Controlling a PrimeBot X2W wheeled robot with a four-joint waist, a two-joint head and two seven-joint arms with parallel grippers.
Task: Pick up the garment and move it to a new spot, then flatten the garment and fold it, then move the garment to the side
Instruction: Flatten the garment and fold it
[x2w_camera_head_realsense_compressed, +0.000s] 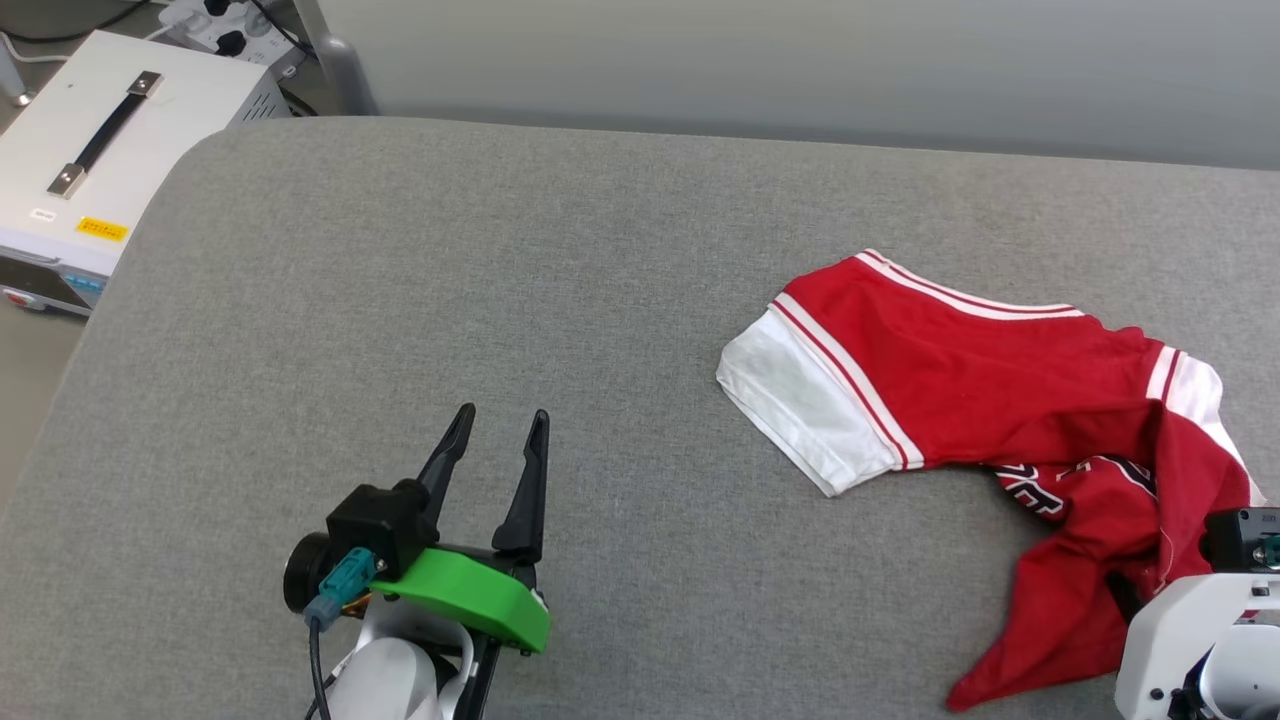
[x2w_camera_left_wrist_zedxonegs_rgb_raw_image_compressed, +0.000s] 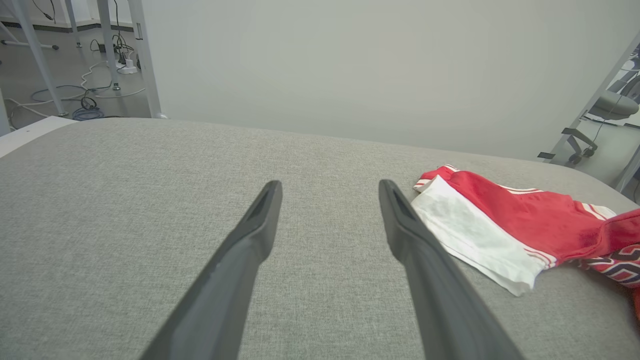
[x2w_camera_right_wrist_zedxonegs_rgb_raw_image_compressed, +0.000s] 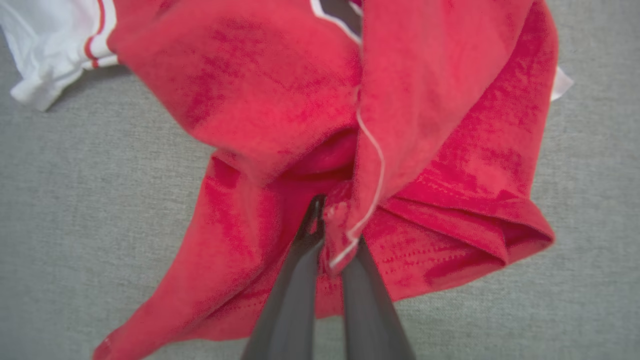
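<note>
Grey cloth covers the table, and we see the garment lying crumpled on its right side, with one white sleeve spread flat toward the middle and the red body bunched up toward the near right edge. Part of the black lettering shows in a fold.

Our right claw is pinched together on a fold of the red cloth, right by a white-stitched hem, and the fabric is gathered around its fingertips.

Our left claw hovers over bare table at the lower left with its fingers apart and nothing between them. From the left wrist, the garment lies off to the right of that claw, clear of it, its white sleeve the nearest part.
</note>
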